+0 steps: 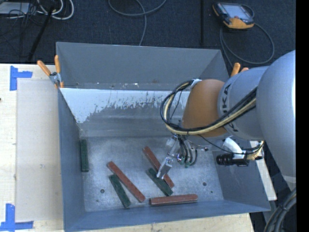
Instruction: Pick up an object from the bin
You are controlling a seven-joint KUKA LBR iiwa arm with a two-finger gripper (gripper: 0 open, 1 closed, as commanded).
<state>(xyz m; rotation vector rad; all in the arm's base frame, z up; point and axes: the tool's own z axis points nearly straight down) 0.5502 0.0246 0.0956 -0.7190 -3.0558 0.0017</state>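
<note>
Grey metal bin: smooth sloped walls, scuffed and speckled floor. All loose items flat, narrow, straight-edged strips with a matt surface.

Far left: left green strip, dark, lying along the left wall, well apart from the rest.

Left of centre: long red-brown strip on a diagonal, with short green strip just beside it, nearly parallel.

Front, near the centre: front red-brown strip, lying along the front wall.

Right of centre: crossed red-brown strip and crossed green strip, overlapping; which one on top, not discernible.

Gripper low over that overlap, partly hiding it. Contact with either strip: cannot tell. Gripper opening: cannot tell. No item seen in its grasp.

Above it, matt brown cover looped by black-and-yellow cables.
</note>
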